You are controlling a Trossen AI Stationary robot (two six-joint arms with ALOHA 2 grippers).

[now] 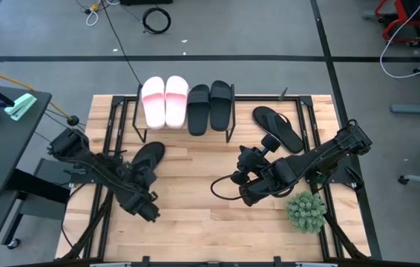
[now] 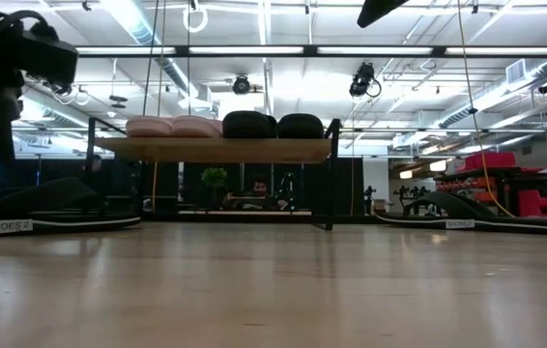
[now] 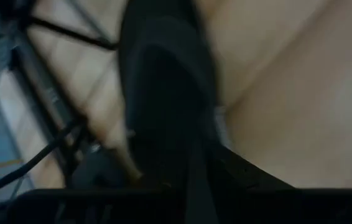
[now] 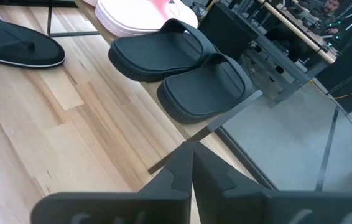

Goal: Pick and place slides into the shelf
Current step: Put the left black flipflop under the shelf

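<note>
Here the left gripper [image 1: 142, 180], whose grip I cannot tell, sits at the heel of a black flip-flop [image 1: 148, 156] running toward the shelf [image 1: 228, 132] at upper centre.

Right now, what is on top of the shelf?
On the shelf top stand two pink slides and two black broad-band slides, side by side. Below the top board, there is only open space over the table.

I read "SHOES 2" on a white label [image 2: 8, 227] by my left flip-flop [image 2: 56, 205]; the right flip-flop's label [image 2: 459, 224] read only "SHOES".
</note>
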